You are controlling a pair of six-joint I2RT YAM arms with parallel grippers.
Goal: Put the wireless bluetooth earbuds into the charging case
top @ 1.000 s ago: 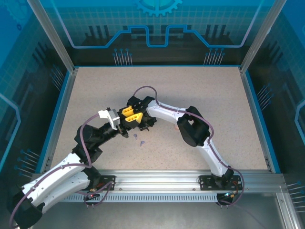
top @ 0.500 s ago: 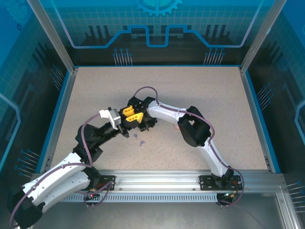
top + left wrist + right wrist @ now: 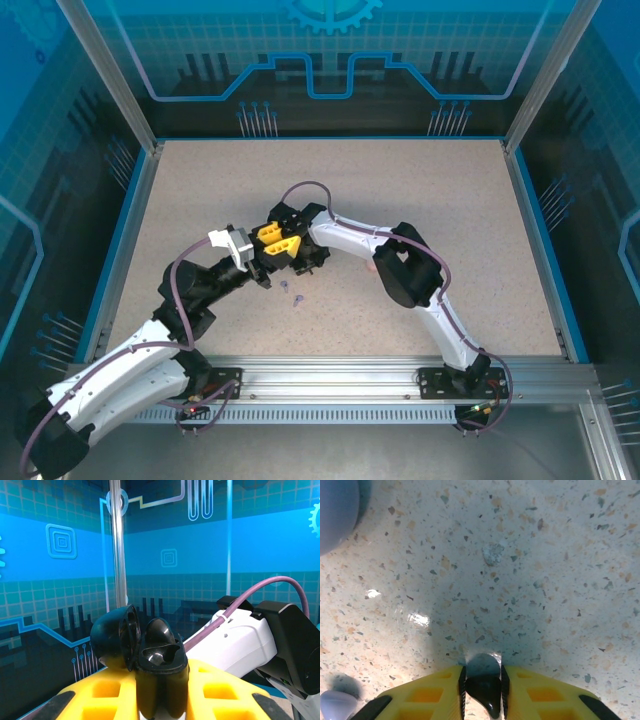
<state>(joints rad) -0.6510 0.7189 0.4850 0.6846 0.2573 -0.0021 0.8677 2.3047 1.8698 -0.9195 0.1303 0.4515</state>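
Near the middle of the tabletop (image 3: 450,200), the left gripper (image 3: 162,695) clamps an open black case (image 3: 160,655), mouth upward. The right gripper (image 3: 482,680) pinches a black earbud (image 3: 482,690) lying lengthwise along its fingers, pointing at the tabletop.

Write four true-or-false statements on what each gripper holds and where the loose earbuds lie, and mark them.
1. The left gripper grips a glossy black charging case with its lid open. True.
2. The right gripper has nothing between its yellow fingers. False: a tiny black earbud sits between them.
3. Two tiny lilac earbuds lie loose on the speckled beige table, close to the grippers. True.
4. The two grippers work at opposite edges of the table. False: they meet close together near its middle.
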